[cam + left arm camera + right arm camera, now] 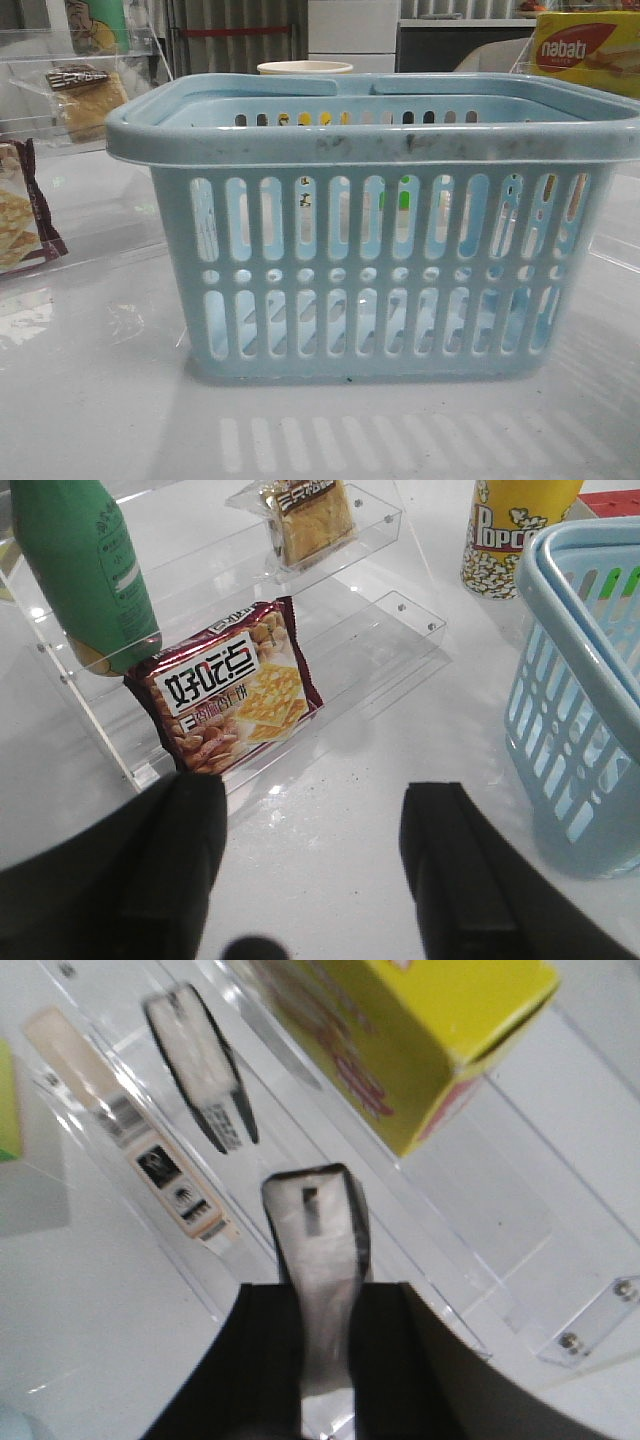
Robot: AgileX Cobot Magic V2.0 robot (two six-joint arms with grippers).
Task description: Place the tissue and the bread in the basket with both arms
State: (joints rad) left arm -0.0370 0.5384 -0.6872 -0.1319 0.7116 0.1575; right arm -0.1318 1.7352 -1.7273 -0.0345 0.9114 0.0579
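The light blue slotted basket (380,150) stands in the middle of the front view and shows at the edge of the left wrist view (585,680). The bread (88,100), a clear packet of golden-brown bread, lies on a clear acrylic shelf at the far left; it also shows in the left wrist view (310,520). My left gripper (315,810) is open and empty above the white table, short of the shelf. My right gripper (327,1300) is shut on the tissue (315,1225), a dark-edged pack held just off a clear shelf. Neither arm shows in the front view.
A maroon-edged snack packet (235,695) and a green bottle (80,570) sit on the left shelf, with a popcorn cup (510,530) beside the basket. Near the right gripper, a second dark pack (200,1070), a beige barcode pack (130,1130) and a yellow box (420,1030) sit on the shelf.
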